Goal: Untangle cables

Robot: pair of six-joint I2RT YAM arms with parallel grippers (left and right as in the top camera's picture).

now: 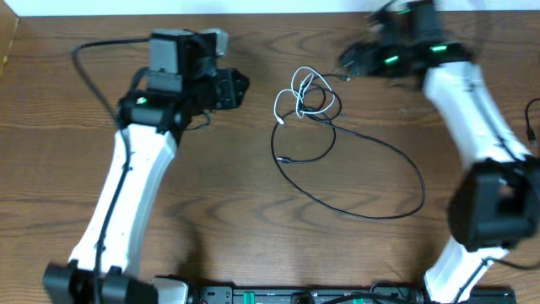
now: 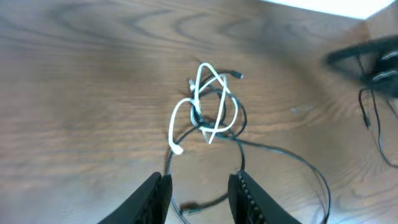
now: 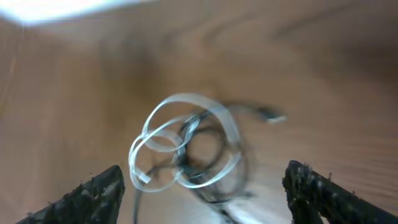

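On the far middle of the brown wooden worktop (image 1: 211,194), the thin white cable (image 1: 304,87) is lying knotted through the thin black cable (image 1: 421,181), whose long slack loop is trailing out toward your right arm and the near edge. You are flanking that knot: the left tool (image 1: 232,87) is hovering off to one side and the right tool (image 1: 348,63) just beside its far corner. That looks like a set-up for drawing the cords opposite ways.

Both tools are standing with fingers apart, gripping nothing. The overhead view is giving you the whole black loop and both arms. The left wrist view is showing the knot closer — white coils crossing a black ring, and a small plug end (image 2: 237,76). The right wrist view, blurred, is framing the knot between its wide-spread fingers — how high above it, you cannot tell.
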